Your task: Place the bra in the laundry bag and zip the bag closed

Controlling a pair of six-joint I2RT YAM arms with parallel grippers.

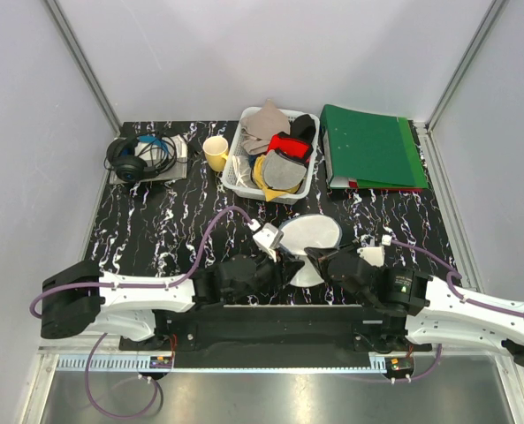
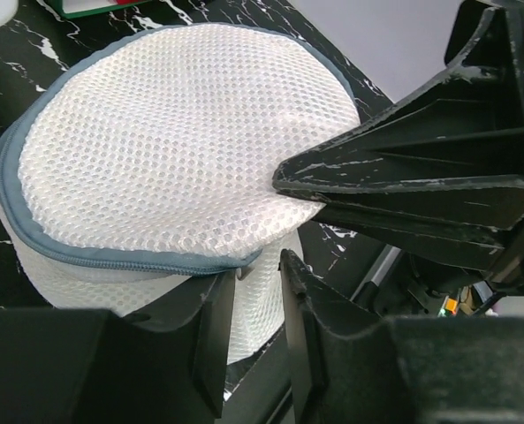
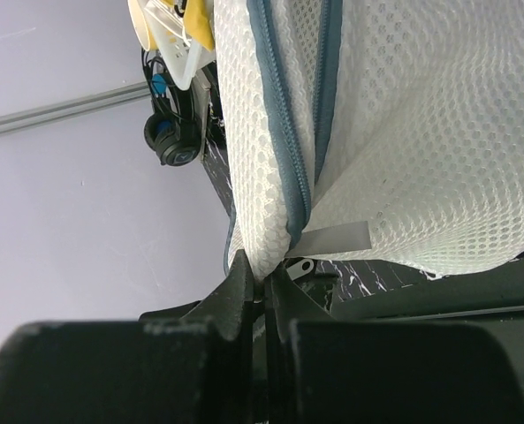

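Zipping was the step in hand, as I judged it. The white round mesh laundry bag with a blue-grey zip rim (image 2: 173, 132) lay at the lower centre of the overhead view, between the two grippers. The right gripper (image 3: 263, 278) was clamped tight on a fold of the bag's mesh, lifting that edge. The left gripper (image 2: 254, 276) had its jaws partly apart right at the zip rim, with the bag's side wall showing between them, and I saw nothing pinched there.

To do this well, I would have used the right grip as a firm anchor and closed the left jaws squarely on what looked like the small metal pull (image 3: 300, 264). I would then have drawn it along the rim's curve, not in a straight line, so the mesh did not bunch into the teeth.

The white soft bra showed in no view. The bag stood puffed, so I judged the bra was inside. At the upper centre, the white lattice plastic basket (image 1: 237, 168) held a heap of grey, red and yellow garments (image 1: 284, 146).
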